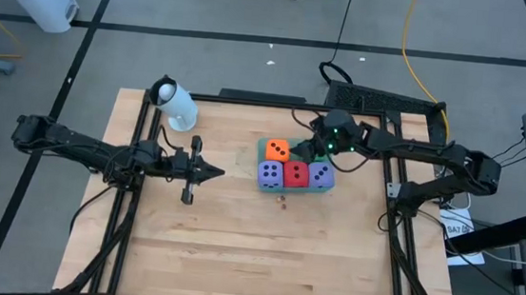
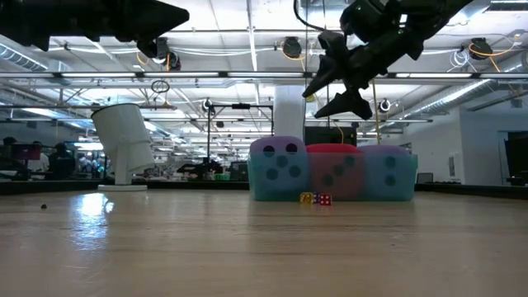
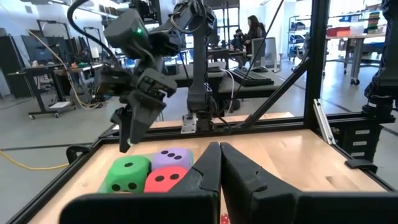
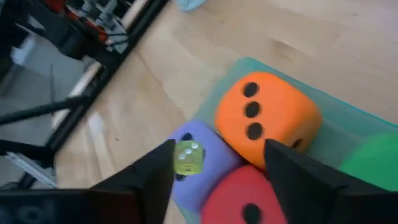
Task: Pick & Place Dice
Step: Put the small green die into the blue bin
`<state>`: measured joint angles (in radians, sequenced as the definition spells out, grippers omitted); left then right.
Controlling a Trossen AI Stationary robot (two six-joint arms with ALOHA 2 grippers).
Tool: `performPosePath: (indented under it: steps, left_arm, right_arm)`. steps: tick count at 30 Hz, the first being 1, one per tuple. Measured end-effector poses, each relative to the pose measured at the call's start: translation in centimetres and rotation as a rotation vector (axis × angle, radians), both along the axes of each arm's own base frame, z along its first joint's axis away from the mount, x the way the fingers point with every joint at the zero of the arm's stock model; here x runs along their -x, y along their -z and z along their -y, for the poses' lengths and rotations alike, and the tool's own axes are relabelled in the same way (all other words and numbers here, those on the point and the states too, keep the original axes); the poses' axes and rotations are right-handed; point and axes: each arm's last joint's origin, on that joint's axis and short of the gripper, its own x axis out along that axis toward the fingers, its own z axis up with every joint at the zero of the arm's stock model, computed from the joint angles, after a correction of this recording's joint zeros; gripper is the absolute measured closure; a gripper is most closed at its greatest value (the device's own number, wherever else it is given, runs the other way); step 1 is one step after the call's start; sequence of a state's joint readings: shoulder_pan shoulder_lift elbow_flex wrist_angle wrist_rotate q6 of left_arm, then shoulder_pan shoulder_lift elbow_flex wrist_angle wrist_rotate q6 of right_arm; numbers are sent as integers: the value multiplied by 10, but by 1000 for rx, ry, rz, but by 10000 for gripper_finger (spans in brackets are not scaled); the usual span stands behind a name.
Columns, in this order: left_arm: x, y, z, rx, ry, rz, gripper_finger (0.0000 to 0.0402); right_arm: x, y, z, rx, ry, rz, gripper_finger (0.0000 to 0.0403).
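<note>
While my right hand [image 4: 219,149] hovers just above the far side of the dice cluster, its fingers stand apart, and a tiny yellow-green die [image 4: 188,158] sits against the inner face of one of them. I cannot tell whether that die is carried or only resting on the purple die [image 4: 199,165] beneath it. Just under the hand are the orange die [image 4: 267,115] and the red die [image 4: 245,199]. A second purple die [image 1: 321,175] lies right of the red one, and the green die [image 3: 127,174] is on the far side. All five are packed touching in a teal tray [image 4: 249,65] at the desk's [image 1: 235,250] far middle. Two more tiny dice [image 2: 315,198] lie on the bare wood just near of the tray.

To do this step well, I would centre the small die between both fingers before closing, keep the fingertips clear of the soft foam so nothing gets nudged, and close slowly, since a die pinched off-centre will probably slip out.

My left hand [image 1: 213,171] waits well left of the tray, fingers together
</note>
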<state>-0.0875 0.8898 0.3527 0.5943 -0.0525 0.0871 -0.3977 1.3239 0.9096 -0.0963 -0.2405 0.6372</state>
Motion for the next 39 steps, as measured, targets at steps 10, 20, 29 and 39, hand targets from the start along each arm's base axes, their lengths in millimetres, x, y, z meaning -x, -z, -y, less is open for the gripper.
performPosePath:
  steps: [10, 20, 29, 39]
  left_arm:
    - [0, 0, 0, -2, 1, -1, 396]
    - [0, 0, 0, -6, 1, -1, 396]
    - [0, 0, 0, -9, 1, -1, 396]
    - [0, 2, 0, -11, 2, -16, 396]
  right_arm:
    - [2, 1, 0, 34, 5, -26, 342]
    - [7, 7, -1, -40, -20, -93, 159]
    - [3, 7, -11, 38, -124, -95, 364]
    - [4, 9, -13, -38, -46, -122, 79]
